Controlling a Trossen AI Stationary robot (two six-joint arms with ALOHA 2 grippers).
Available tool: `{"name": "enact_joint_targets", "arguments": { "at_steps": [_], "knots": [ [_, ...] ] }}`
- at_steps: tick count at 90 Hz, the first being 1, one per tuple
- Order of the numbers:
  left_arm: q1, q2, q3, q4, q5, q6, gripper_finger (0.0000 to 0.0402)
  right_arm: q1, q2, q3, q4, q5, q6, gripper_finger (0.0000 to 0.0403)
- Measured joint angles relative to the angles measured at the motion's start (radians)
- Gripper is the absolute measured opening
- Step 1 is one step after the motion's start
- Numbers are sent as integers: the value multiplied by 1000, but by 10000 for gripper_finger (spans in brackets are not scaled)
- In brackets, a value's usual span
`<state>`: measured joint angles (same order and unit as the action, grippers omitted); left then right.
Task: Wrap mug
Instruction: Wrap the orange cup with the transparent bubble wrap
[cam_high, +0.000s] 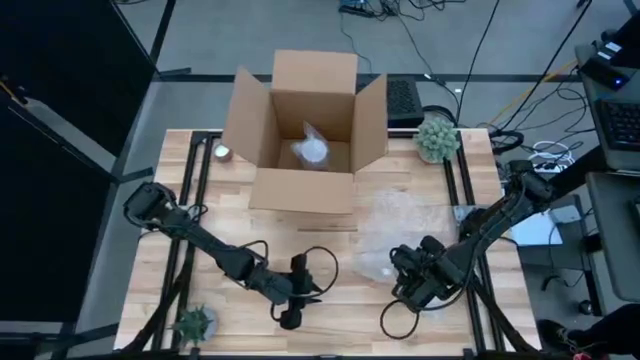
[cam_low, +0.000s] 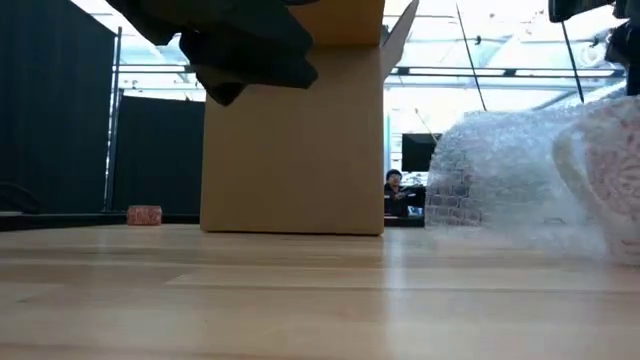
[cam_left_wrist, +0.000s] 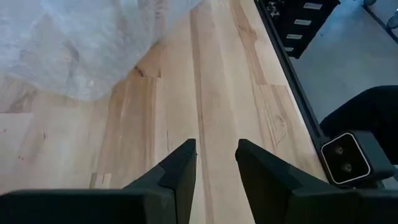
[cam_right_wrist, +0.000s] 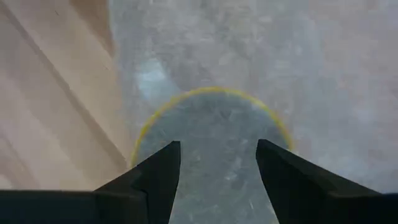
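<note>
Bubble wrap (cam_high: 395, 235) lies spread on the wooden tabletop (cam_high: 330, 300), just ahead of the right gripper (cam_high: 403, 262). Right gripper fingers (cam_right_wrist: 152, 180) are spread apart with nothing pinched between them, hovering right over the wrap. Directly under and ahead of this gripper a round yellow-rimmed mug (cam_right_wrist: 211, 149) shows through the clear plastic, mouth facing the wrist camera. In the low view the wrapped bundle sits at the right edge as a pale rounded shape under bubbles.

Left gripper (cam_high: 292, 318) sits near the front tabletop edge, well apart from the wrap, which lies off to its far side. Its fingers (cam_left_wrist: 180, 174) are slightly parted, holding nothing, only bare wood under them.

Open cardboard box (cam_high: 305, 135) stands beyond both grippers at the far tabletop edge, flaps up, a wrapped whitish bundle (cam_high: 310, 150) inside. Small roll of tape (cam_high: 222, 152) lies beside the box, on the left arm's side. Spiky green plant (cam_high: 436, 138) at the far corner past the right gripper; another small plant (cam_high: 193, 324) at the near corner beside the left arm. A person (cam_low: 394, 185) sits in the room behind the box.
</note>
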<state>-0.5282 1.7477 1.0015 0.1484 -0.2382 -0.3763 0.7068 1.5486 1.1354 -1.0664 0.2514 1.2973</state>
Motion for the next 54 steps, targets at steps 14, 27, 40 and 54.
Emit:
{"name": "enact_joint_targets", "arguments": {
  "at_steps": [14,27,40,54],
  "knots": [
    [0,0,0,0,0,6,106,-1,-11,10,5,-45,-23,196],
    [0,0,0,0,0,17,106,-1,-45,53,-38,-46,-28,196],
    [0,0,0,0,0,16,106,4,-87,80,-46,-50,-46,196],
    [0,0,0,0,0,17,106,38,-89,82,59,-61,-80,196]
  ]
}}
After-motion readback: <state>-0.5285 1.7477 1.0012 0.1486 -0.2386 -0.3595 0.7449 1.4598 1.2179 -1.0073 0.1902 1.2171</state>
